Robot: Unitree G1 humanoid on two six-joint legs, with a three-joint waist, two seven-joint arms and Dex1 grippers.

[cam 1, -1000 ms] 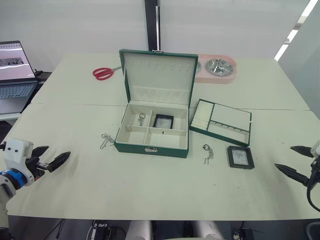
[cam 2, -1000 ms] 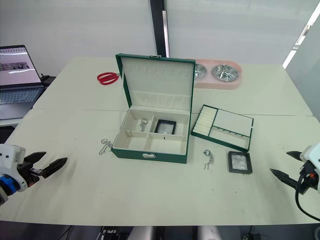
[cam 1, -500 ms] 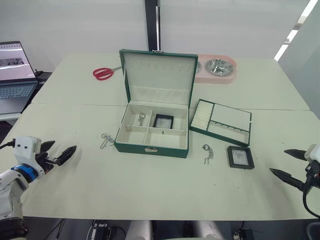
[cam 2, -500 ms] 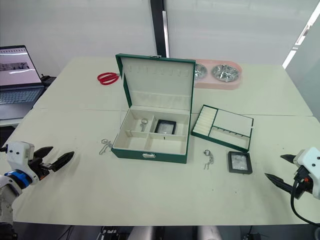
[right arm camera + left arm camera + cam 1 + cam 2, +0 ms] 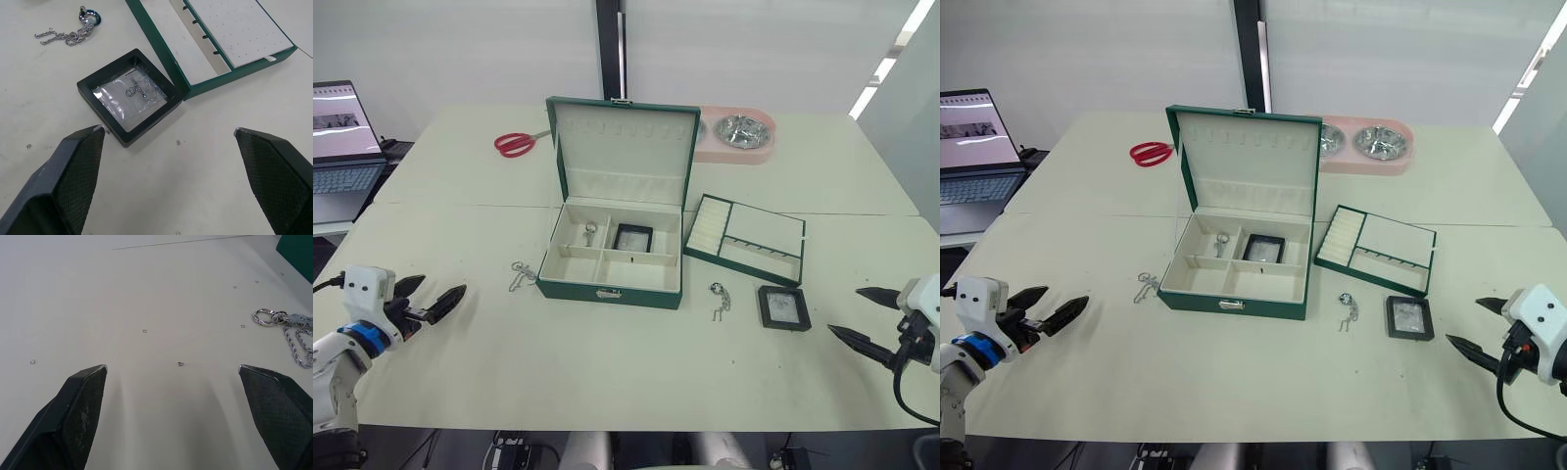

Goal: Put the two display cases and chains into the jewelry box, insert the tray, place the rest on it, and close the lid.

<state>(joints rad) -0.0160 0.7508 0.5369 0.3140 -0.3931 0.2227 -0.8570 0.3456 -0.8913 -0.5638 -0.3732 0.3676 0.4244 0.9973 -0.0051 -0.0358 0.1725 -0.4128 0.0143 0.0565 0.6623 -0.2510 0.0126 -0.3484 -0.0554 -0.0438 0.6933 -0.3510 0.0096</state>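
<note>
The green jewelry box [image 5: 612, 288] stands open mid-table, its lid [image 5: 624, 147] upright. Inside lie one display case [image 5: 632, 237] and a chain [image 5: 590, 232]. The other display case [image 5: 783, 307] lies on the table right of the box, just in front of the tray [image 5: 745, 239]. One chain [image 5: 718, 300] lies between box and case, another chain [image 5: 519, 275] left of the box. My right gripper [image 5: 865, 317] is open, a short way right of the loose case [image 5: 129, 100]. My left gripper [image 5: 431, 298] is open near the table's left edge, facing the left chain [image 5: 288, 332].
Red scissors [image 5: 517, 144] lie at the back left, a pink double pet bowl [image 5: 736, 135] behind the box. A laptop [image 5: 342, 137] sits on a side surface at far left. A seam crosses the table behind the box.
My right gripper has moved left toward the loose display case. The left gripper has edged a little toward the box.
</note>
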